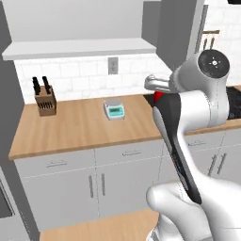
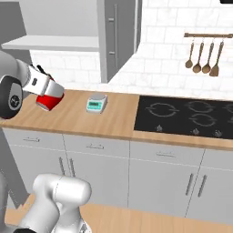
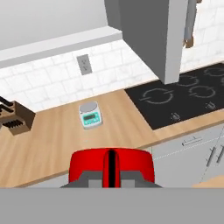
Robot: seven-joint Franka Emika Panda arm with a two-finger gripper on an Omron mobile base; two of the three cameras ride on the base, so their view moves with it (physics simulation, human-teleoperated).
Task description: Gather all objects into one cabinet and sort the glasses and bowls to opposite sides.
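Note:
My gripper (image 2: 47,93) is shut on a glossy red glass (image 2: 49,101), which hangs tilted a little above the wooden counter (image 2: 73,119), left of the scale. In the hand view the red glass (image 3: 87,162) sits at the bottom between the fingertips (image 3: 111,168). In the left base view a sliver of the red glass (image 1: 158,96) peeks out behind my arm. The cabinet stands open above the counter, with its white shelf board (image 1: 80,48) and its grey door with the steel bar handle (image 2: 114,32) swung outward. The bowls are out of view.
A small kitchen scale (image 2: 96,103) and a knife block (image 1: 45,100) stand on the counter. A black cooktop (image 2: 186,116) lies to the right, with utensils (image 2: 203,57) hanging above it. The open cabinet door (image 3: 148,35) juts out over the counter.

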